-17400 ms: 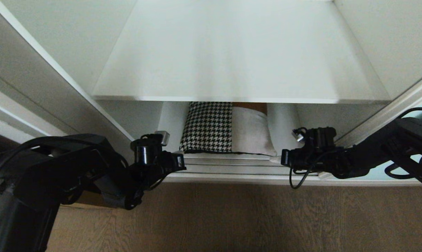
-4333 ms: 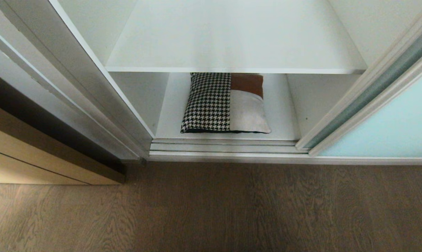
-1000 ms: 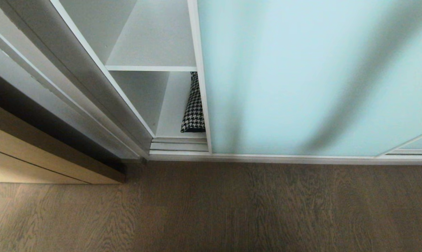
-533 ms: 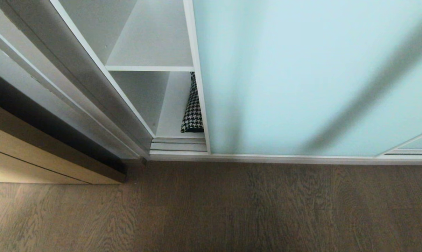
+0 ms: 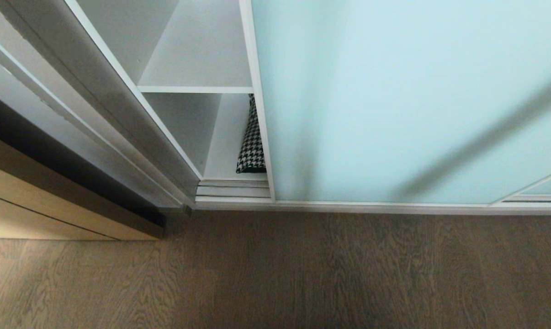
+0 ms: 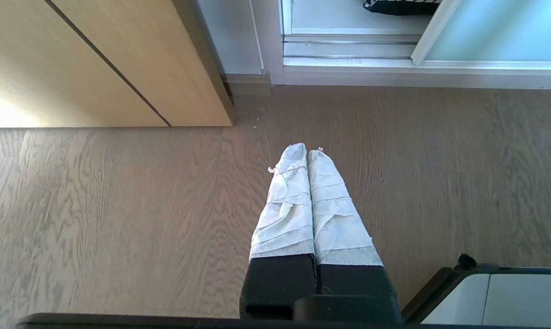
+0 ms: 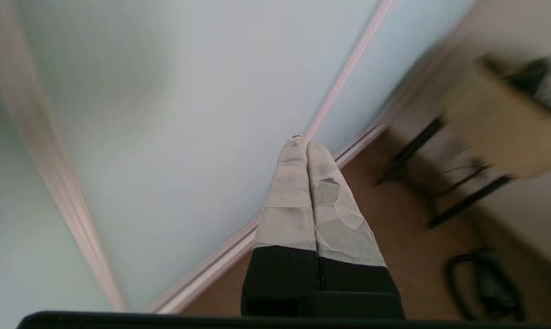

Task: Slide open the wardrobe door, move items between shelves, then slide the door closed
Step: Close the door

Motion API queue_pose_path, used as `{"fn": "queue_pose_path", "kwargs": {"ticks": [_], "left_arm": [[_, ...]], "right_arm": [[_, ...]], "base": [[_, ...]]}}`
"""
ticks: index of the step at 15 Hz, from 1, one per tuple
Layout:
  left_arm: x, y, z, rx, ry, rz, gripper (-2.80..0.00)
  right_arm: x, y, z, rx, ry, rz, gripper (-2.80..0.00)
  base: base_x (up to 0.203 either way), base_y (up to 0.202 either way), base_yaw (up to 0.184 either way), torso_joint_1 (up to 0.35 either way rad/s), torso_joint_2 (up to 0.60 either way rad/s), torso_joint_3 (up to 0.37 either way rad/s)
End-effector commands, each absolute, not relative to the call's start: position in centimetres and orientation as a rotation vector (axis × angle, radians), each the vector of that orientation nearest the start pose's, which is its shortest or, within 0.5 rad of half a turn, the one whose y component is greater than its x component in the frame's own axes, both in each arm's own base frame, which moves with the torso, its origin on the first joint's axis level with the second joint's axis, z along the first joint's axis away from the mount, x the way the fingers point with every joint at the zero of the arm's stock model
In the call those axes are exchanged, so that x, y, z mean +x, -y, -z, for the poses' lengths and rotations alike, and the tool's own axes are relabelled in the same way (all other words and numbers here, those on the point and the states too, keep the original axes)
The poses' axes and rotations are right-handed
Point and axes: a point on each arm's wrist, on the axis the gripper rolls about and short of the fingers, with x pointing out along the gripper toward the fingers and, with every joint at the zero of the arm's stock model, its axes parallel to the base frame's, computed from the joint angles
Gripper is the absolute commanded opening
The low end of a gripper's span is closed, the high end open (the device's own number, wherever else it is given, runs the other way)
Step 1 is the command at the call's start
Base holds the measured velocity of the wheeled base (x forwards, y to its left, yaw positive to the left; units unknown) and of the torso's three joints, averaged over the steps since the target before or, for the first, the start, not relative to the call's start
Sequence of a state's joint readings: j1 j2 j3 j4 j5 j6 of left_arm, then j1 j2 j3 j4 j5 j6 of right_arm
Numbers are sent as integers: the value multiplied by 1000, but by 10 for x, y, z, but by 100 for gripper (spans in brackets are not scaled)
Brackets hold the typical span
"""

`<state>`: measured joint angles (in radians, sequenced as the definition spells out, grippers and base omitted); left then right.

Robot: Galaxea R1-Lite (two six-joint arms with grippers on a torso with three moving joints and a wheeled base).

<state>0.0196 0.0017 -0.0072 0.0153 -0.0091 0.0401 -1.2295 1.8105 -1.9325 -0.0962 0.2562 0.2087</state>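
Frosted pale blue-green glass, matt and smooth, fills the sliding wardrobe door (image 5: 394,100), edged by a thin silvery metal frame. Inside, the shelves (image 5: 198,59) are plain matt white board, and a woven houndstooth cloth (image 5: 252,146) lies at the lower shelf's front edge. The floor (image 5: 275,274) is grained brown wood; crinkled pale tape wraps both grippers' fingers (image 6: 294,196).

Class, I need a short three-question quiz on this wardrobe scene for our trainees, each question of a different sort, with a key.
1. True or false: the sliding wardrobe door fully covers the opening.
2. Which item shows in the gap? A) houndstooth cushion B) shoe box C) red towel
3. What is the left gripper holding above the wooden floor?

Key: 1 false, a gap remains at its left edge. 2 A. 3 nothing; it is shut and empty.
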Motion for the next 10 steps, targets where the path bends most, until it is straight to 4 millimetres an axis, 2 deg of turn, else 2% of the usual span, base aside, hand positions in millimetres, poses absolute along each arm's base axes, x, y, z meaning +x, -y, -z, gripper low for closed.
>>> {"fn": "queue_pose_path", "kwargs": {"ticks": [1, 8, 10], "left_arm": [[-23, 1, -76, 40, -11, -11, -280], [-23, 1, -76, 40, -12, -10, -280], [-23, 1, -76, 40, -11, -11, -280]], "right_arm": [[125, 341, -386, 105, 219, 905, -280], [136, 358, -364, 420, 225, 621, -280], [138, 362, -358, 453, 211, 561, -280]], "base": [[0, 0, 0, 0, 0, 0], [0, 0, 0, 0, 0, 0], [0, 0, 0, 0, 0, 0]]}}
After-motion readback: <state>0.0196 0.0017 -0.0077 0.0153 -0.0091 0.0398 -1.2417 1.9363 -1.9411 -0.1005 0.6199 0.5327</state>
